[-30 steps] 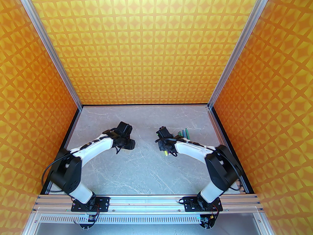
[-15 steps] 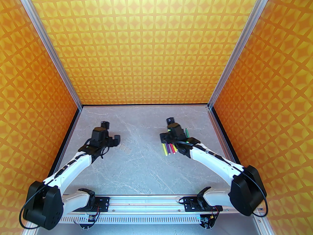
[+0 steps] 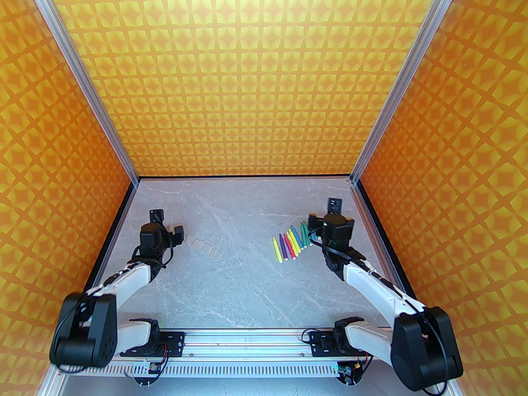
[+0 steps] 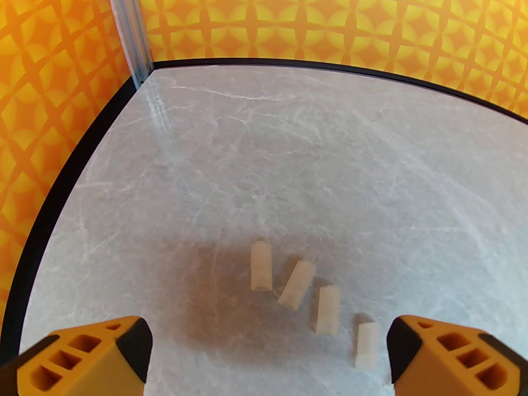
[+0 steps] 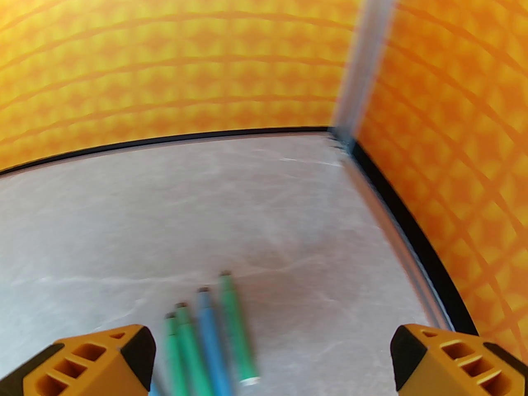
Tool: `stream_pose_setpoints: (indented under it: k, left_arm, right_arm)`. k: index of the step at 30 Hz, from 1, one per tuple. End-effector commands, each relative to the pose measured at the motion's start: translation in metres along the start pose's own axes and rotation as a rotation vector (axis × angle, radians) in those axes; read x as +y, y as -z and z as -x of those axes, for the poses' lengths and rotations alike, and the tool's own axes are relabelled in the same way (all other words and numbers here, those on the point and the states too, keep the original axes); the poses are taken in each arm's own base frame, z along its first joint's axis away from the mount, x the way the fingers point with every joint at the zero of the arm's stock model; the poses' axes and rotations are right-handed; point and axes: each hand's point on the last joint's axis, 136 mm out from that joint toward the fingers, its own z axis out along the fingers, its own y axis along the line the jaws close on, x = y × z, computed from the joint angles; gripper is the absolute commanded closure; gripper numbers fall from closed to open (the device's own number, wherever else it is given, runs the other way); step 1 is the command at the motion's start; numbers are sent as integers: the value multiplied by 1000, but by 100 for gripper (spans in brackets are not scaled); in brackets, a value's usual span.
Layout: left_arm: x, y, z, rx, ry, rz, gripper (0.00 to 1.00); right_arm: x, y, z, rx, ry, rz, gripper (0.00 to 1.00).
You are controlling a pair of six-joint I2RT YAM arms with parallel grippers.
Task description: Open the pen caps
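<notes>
Several pens (image 3: 291, 243) lie side by side in a row right of the table's middle, with yellow, purple, pink, blue and green barrels and bare pointed tips facing away. Several clear pen caps (image 3: 205, 246) lie loose in a line at centre left, apart from the pens. My left gripper (image 3: 167, 225) hovers open just left of the caps; in the left wrist view, the pen caps (image 4: 297, 285) lie between and ahead of the orange fingers (image 4: 86, 357). My right gripper (image 3: 324, 213) hangs open just right of the row. The blurred right wrist view has green and blue pens (image 5: 206, 336) near the left finger (image 5: 90, 361).
Grey marble table (image 3: 247, 287) boxed in by orange patterned walls, with a black rim along its left, back and right edges (image 3: 371, 221). An aluminium rail (image 3: 247, 338) carries both arm bases at the near edge. Bare tabletop lies between the caps and the pens.
Both arms swung outward from the middle, the left one to the left and the right one to the right and back. Both grippers opened. The row of pens and the caps came more fully into view.
</notes>
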Motion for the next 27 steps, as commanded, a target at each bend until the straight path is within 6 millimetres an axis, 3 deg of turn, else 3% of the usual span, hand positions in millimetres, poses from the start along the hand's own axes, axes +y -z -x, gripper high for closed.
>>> stream_pose_setpoints:
  k: [1,7,13,16,27]
  left_arm:
    - [7,2,26,-158,-18,28,1]
    - [13,2,31,-200,-32,48,1]
    - [18,-3,15,-307,-22,66,1]
    - [18,-11,14,-252,-23,69,1]
    - [21,-18,13,-209,-4,58,1]
  right_arm:
    - [-8,-9,0,-71,-82,-17,2]
    - [6,-23,-22,-64,-61,50,2]
    - [25,-28,-36,-75,-26,144,1]
    - [41,-28,-45,-118,14,233,2]
    - [49,-28,-45,-90,32,268,1]
